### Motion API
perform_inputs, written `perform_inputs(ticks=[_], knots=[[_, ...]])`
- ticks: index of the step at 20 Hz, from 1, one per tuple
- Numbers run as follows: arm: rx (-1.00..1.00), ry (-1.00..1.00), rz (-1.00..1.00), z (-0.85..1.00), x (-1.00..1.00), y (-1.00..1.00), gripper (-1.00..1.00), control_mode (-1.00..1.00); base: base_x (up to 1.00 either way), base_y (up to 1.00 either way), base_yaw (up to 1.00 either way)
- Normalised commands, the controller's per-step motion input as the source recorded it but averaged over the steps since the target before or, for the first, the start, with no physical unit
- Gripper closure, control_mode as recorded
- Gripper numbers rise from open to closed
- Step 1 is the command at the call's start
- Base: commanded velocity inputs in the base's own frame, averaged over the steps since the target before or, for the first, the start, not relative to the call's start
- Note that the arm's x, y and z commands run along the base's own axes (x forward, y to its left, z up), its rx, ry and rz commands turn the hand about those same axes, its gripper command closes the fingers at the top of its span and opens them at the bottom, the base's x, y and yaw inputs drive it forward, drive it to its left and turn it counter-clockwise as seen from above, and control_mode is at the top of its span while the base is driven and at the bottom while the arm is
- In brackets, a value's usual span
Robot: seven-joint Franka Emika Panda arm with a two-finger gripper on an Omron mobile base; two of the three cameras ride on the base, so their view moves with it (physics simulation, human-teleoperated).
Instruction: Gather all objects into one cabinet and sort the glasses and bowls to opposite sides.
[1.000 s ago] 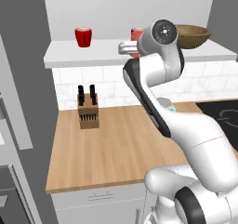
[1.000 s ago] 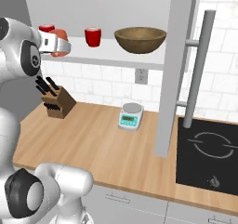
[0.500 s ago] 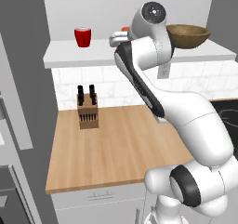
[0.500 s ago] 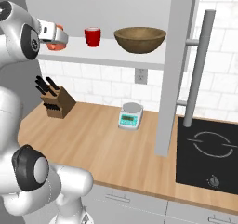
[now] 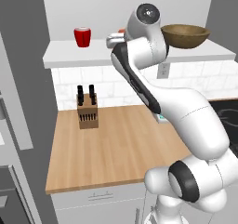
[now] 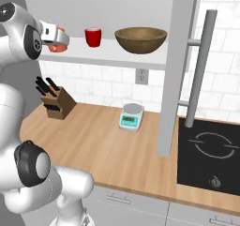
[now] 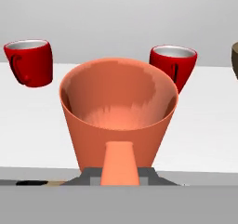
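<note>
Step in hand: carrying the salmon-orange cup (image 7: 119,125) into the cabinet (image 6: 108,54), judged as placing it among the glasses.
Jaws: the gripper (image 6: 57,37) is pinched on the salmon-orange cup by its handle, holding it upright at the front edge of the white slab base.
Cup position: in the hand view it sits between the left red cup (image 7: 29,62) and the right red cup (image 7: 173,66), nearer than both.
Bowl: the wooden bowl (image 6: 140,39) rests at the far right of the slab, apart from the cups.
Doing it well: keep the cup level, set it down in the bare gap clear of both red cups, well apart from the bowl.
Below: knife block (image 5: 87,112) and kitchen scale (image 6: 131,116) on the bench (image 6: 103,145).
Writing: none readable; the scale's display is too small to tell.
</note>
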Motion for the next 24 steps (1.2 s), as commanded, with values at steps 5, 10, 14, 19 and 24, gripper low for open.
perform_inputs(ticks=[5,10,14,19,24], knots=[[0.0,0.0,0.0,-0.19,0.33,0.15,1.0,-1.0,0.0,0.0,0.0],[0.0,0.0,0.0,-0.13,0.28,0.05,1.0,-1.0,0.0,0.0,0.0],[0.0,0.0,0.0,-0.12,0.28,0.04,1.0,-1.0,0.0,0.0,0.0],[0.0,0.0,0.0,-0.1,0.27,0.06,1.0,-1.0,0.0,0.0,0.0],[0.0,0.0,0.0,-0.09,0.27,0.06,1.0,-1.0,0.0,0.0,0.0]])
